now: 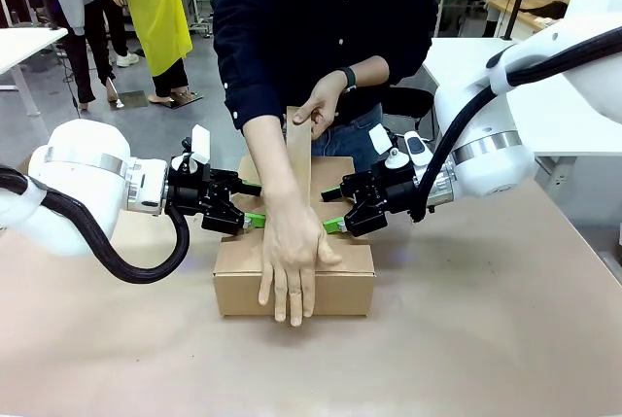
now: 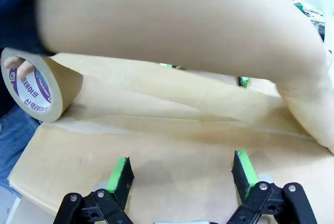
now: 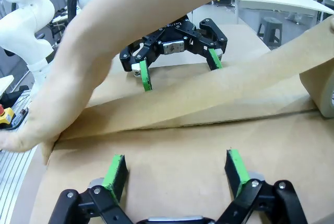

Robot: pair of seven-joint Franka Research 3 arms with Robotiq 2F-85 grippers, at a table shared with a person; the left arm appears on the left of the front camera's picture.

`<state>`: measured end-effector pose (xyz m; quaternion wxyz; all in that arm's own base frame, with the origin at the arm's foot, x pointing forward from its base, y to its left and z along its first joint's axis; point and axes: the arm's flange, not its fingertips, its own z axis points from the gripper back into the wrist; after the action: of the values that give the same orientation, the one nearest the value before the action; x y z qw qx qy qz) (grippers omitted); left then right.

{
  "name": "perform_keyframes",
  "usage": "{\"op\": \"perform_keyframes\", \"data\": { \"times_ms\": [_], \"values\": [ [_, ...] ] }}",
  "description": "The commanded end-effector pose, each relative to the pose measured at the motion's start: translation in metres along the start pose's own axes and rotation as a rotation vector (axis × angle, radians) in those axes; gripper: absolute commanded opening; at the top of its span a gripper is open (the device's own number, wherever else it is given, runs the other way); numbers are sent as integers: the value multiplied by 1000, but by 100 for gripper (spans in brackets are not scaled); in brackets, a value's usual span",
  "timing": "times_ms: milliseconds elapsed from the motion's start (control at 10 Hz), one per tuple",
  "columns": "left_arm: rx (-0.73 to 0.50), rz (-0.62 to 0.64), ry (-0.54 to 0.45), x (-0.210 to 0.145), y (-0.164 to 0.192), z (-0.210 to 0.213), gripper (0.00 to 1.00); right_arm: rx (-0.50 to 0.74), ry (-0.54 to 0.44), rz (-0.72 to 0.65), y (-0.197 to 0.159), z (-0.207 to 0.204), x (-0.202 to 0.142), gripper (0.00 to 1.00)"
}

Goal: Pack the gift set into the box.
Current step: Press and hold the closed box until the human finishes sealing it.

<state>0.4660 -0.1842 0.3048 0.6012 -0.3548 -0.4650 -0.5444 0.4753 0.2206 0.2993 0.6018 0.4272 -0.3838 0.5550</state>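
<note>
Item: box [image 1: 292,281], flaps closed, table centre; left gripper [image 1: 255,215] at its 9 o'clock and right gripper [image 1: 330,225] at 3 o'clock, both spread wide and grasping nothing, green tips on the lid. Best done by steady downward hold while the person's hand [image 1: 290,266] smooths tape [image 1: 297,150] along the seam. Room: central strip occupied; outer lid edges free.

Bright, even indoor light; the forearm [image 2: 172,31] blurs close to the wrist cameras.
</note>
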Motion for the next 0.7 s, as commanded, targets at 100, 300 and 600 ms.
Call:
{"op": "perform_keyframes", "data": {
  "times_ms": [100, 300, 600],
  "values": [
    [15, -18, -10, -3, -1, 0, 100, -4, 10, 1, 1, -1, -2, 100],
    [15, -18, -10, -3, -1, 0, 100, -4, 10, 1, 1, -1, -2, 100],
    [15, -18, -10, -3, -1, 0, 100, -4, 10, 1, 1, -1, -2, 100]
  ]
}}
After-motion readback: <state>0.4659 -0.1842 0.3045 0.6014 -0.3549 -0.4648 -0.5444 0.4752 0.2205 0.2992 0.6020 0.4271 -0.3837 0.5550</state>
